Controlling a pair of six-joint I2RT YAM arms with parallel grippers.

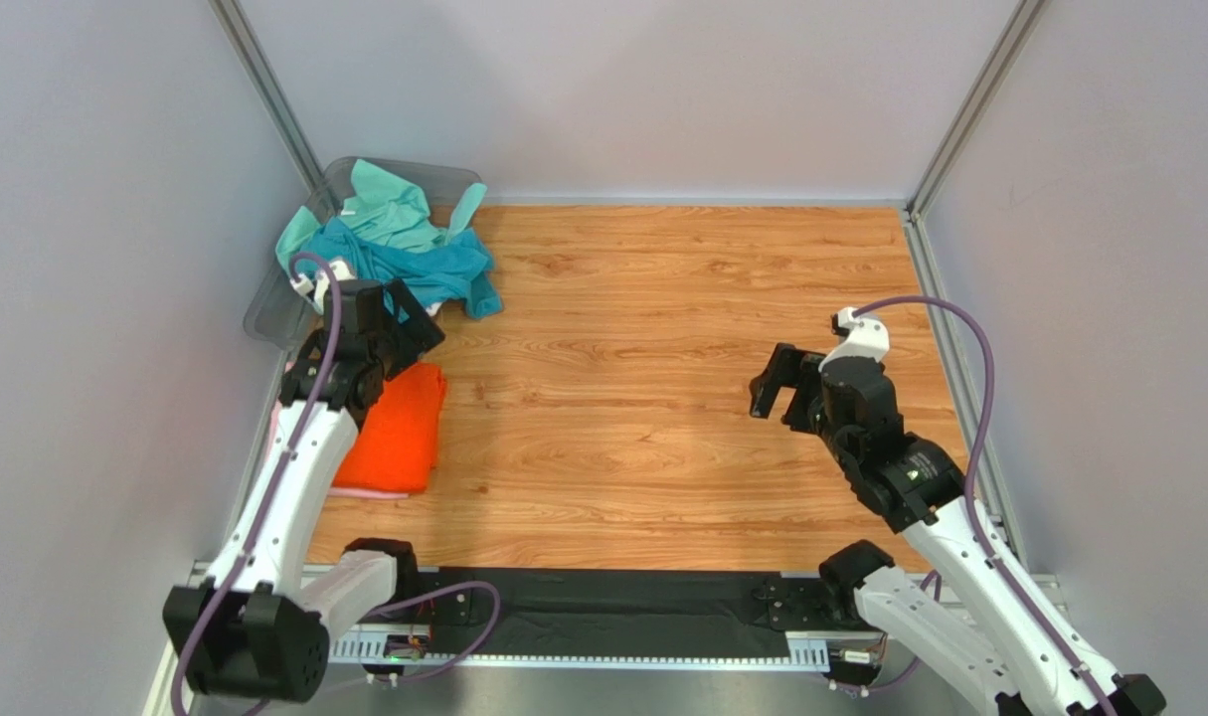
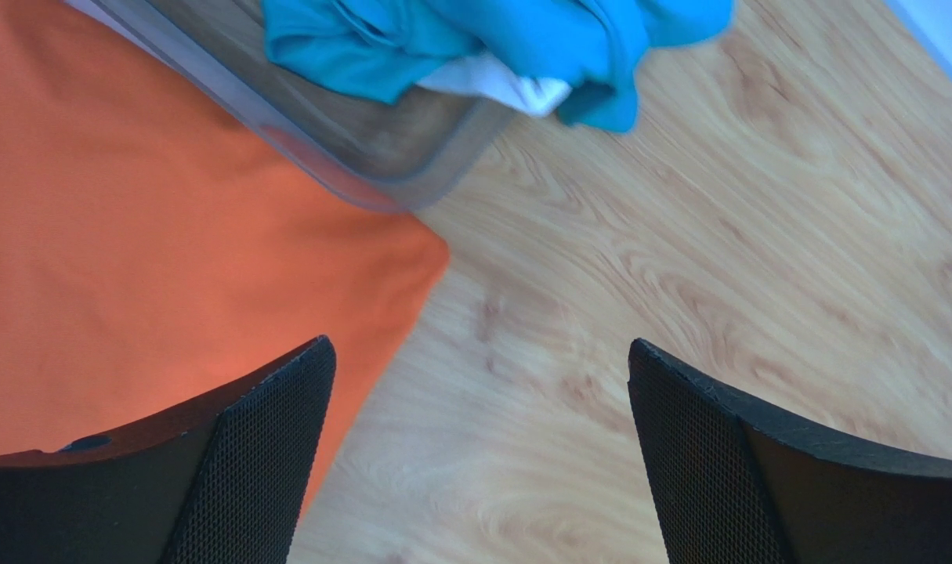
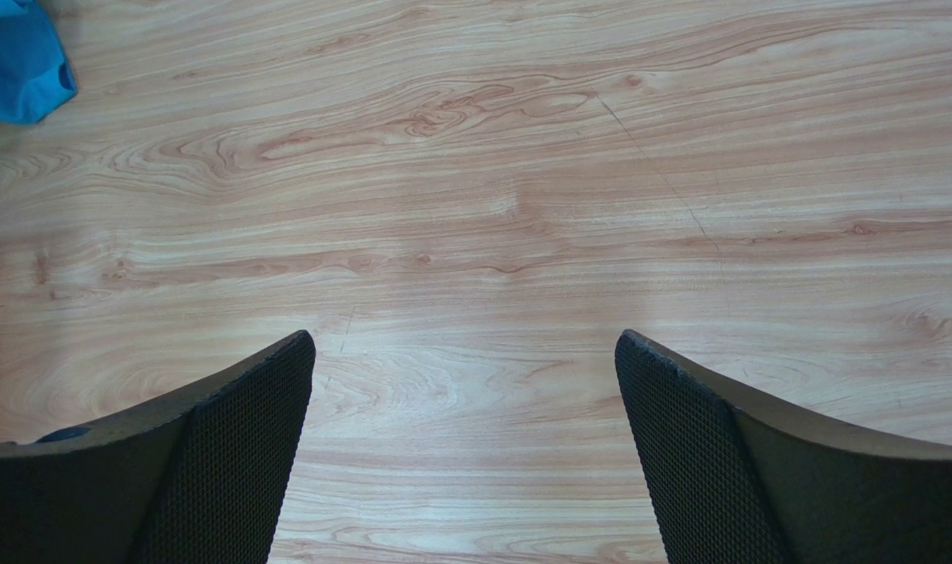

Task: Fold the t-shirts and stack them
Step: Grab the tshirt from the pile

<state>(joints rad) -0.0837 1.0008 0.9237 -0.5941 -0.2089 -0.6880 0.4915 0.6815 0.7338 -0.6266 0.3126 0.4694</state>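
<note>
1. right gripper (image 1: 774,385): jaws spread wide, nothing held. hangs over bare table (image 1: 669,358) on the right side, well apart from all cloth.
2. orange shirt (image 1: 398,430): folded flat at the table's left edge. looks finished, stacked on top of a pink one.
3. left gripper (image 1: 404,316): jaws spread wide, empty. sits above the far corner of the orange shirt, just beside the near corner of the bin (image 1: 274,306), aimed toward it.
4. teal shirt (image 1: 423,269): crumpled in the bin at the far-left corner, spilling over the rim onto the wood. white shirt (image 2: 492,80) peeks out beneath it in the left wrist view.
5. mint-green shirt (image 1: 393,202): heaped at the back of the bin, behind the teal one.
6. step in hand, as a judgement: between shirts, reaching for the next one. teal most likely, being on top and nearest.
7. next move calls for: left gripper forward and down onto the overhanging teal fold, pinching teal only and not the white under it, then dragging it out to open wood so the right gripper can help spread it.
</note>
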